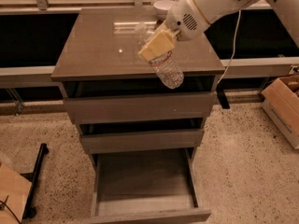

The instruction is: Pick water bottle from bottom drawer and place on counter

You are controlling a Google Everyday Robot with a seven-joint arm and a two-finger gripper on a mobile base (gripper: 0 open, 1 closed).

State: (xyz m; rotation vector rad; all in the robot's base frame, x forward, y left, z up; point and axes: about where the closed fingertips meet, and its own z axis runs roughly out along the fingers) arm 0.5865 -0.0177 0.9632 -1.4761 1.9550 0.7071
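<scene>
Counter (93,55) beneath gripper (158,45), water bottle (169,71) half-hidden

Glossy counter (98,50); clear plastic water bottle (168,72) (in matt gripper (156,49) above it)

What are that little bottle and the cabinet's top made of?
The small clear ribbed water bottle, held by the end effector over the glossy grey-brown counter, looks like thin plastic: see-through, ridged. The counter seems laminate or varnished: it mirrors light.
</scene>
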